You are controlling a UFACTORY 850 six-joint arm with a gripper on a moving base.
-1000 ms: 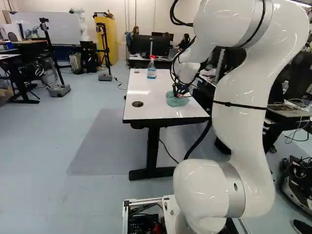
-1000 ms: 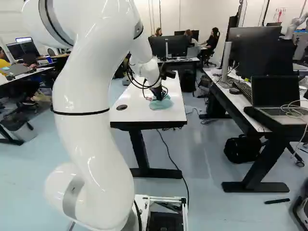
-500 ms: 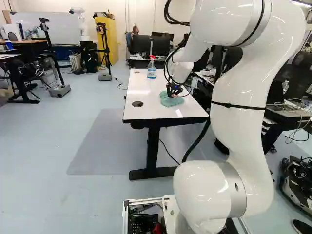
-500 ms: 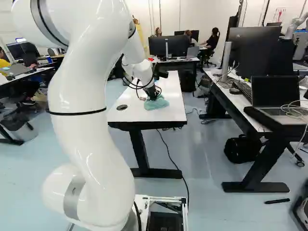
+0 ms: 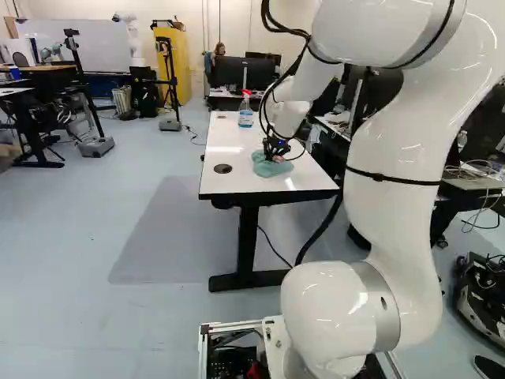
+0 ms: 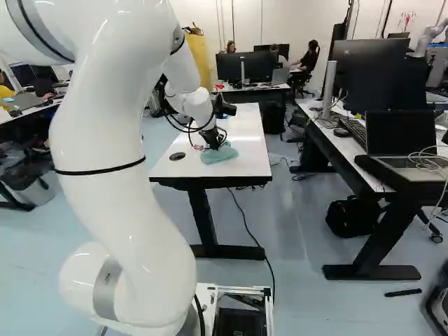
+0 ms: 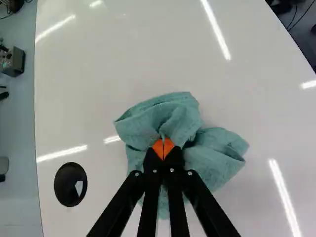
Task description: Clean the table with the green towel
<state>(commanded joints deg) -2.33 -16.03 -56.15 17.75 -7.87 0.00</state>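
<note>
1. The white arm (image 5: 394, 205) reaches out over the white tabletop (image 5: 237, 146), its gripper (image 5: 275, 150) low above the surface.
2. In the wrist view the fingers (image 7: 156, 148) stand together at the tips, clamped on a bunched fold of the green towel (image 7: 170, 116) — the orange pads (image 7: 169, 146) press in from either side of the cloth.
3. The towel lies crumpled on the tabletop, spreading ahead of, under and beside the fingers, with loose folds to either side.
4. A dark round inset (image 7: 70, 184) sits in the tabletop near the towel, well apart from the cloth; a second, smaller one (image 5: 222, 117) shows toward the far end.
5. A spray bottle (image 5: 245, 114) with a red head and blue liquid stands upright beyond the towel.
6. At the right of the right base view, a desk (image 6: 329, 133) bears a keyboard (image 6: 353, 131) and an open laptop (image 6: 401, 143) — a black bag (image 6: 346, 217) is on the floor below.
7. Another robot (image 5: 132, 39) stands far back at the left of the left base view.
</note>
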